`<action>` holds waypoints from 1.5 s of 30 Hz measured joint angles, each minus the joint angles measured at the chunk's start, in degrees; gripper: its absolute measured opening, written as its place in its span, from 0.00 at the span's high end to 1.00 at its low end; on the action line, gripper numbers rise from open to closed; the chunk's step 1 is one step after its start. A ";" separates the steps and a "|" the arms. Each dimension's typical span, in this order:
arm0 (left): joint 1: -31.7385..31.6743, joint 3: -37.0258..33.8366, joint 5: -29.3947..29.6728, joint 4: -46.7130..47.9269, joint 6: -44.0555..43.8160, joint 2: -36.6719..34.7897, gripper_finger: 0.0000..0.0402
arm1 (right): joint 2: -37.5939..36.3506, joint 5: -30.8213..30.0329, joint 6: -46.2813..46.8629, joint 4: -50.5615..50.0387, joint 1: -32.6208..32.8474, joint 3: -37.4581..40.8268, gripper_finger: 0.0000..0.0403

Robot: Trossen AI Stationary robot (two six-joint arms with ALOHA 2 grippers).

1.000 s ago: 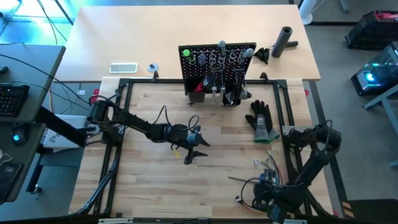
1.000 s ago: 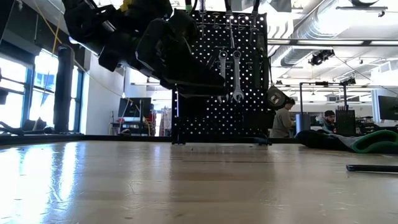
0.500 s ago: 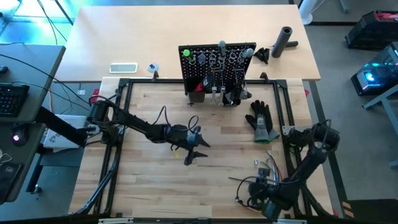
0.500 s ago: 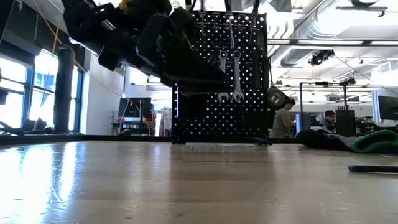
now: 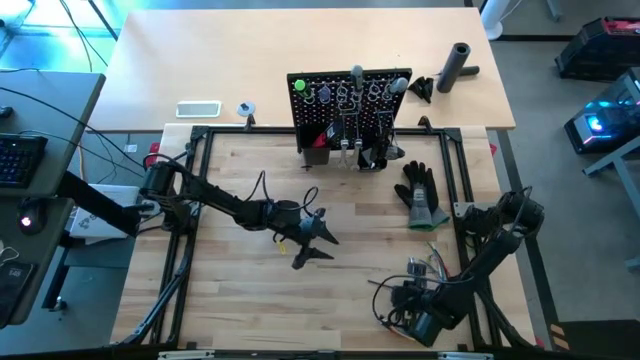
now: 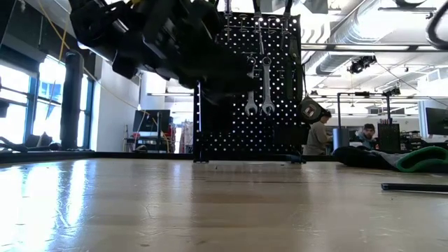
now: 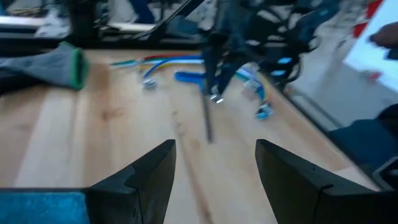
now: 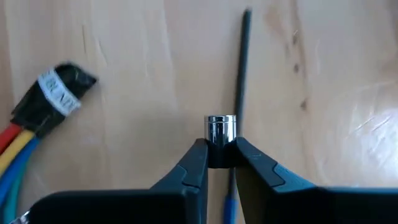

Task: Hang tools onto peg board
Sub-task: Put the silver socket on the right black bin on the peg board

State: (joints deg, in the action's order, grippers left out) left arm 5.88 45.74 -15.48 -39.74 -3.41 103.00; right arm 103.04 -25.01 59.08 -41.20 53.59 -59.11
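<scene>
Near the desk's front right corner, my right gripper [image 8: 221, 155] has its jaws clamped on a short silver socket; my left jaws [image 7: 214, 180] stand apart.

Peg board [image 5: 349, 105]: black, dotted with rows of holes, showing a green patch at its far-left corner. Wrenches [image 6: 258, 85]: gleaming silver against it. Glove [image 5: 420, 196]: black with green cuff. Wire bundle [image 8: 30, 134]: showing red, yellow, blue strands under black wrap, white label. Hex key [image 8: 242, 62]: dark. Table [image 5: 250, 290]: showing pale wood grain.
</scene>
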 joint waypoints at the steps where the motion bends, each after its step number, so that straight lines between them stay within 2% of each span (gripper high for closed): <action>1: -0.10 0.00 -1.03 -0.66 -0.40 0.00 0.47 | -0.41 -0.49 -0.65 -0.08 -0.34 0.00 0.89; 6: -0.77 0.00 -4.99 -1.86 -1.50 0.00 0.47 | -4.03 -4.13 -4.91 -0.11 -2.07 0.00 0.89; 10: -1.38 0.00 -5.45 -1.83 -1.47 0.00 0.47 | -7.60 -8.90 -9.42 -0.10 -3.87 -0.01 0.89; 16: -2.28 0.00 -1.99 -1.67 1.74 -0.23 0.51 | -12.33 -15.30 -17.07 0.39 -7.60 -0.05 0.88; 20: -3.34 0.00 -1.80 -0.15 2.48 -1.80 0.56 | -14.86 -18.24 -22.55 1.23 -10.29 -0.07 0.88; 26: -5.26 0.00 -1.21 6.90 4.20 -6.28 0.59 | -18.52 -20.30 -29.38 1.61 -13.86 -0.07 0.88; 33: -5.97 0.00 6.04 16.94 8.06 -11.63 0.60 | -22.68 -21.95 -31.68 -1.35 -18.22 -0.09 0.88; 37: -6.30 0.00 8.08 19.17 8.13 -12.34 0.60 | -23.61 -21.92 -32.55 -3.98 -22.57 -0.09 0.88; 45: -6.26 0.00 8.56 21.81 6.15 -11.85 0.60 | -23.11 -21.22 -41.78 -3.85 -34.14 -0.07 0.88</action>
State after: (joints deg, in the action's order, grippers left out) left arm -0.38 45.74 -6.92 -17.93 2.74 91.15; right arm 79.93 -46.23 17.30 -45.05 19.45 -59.18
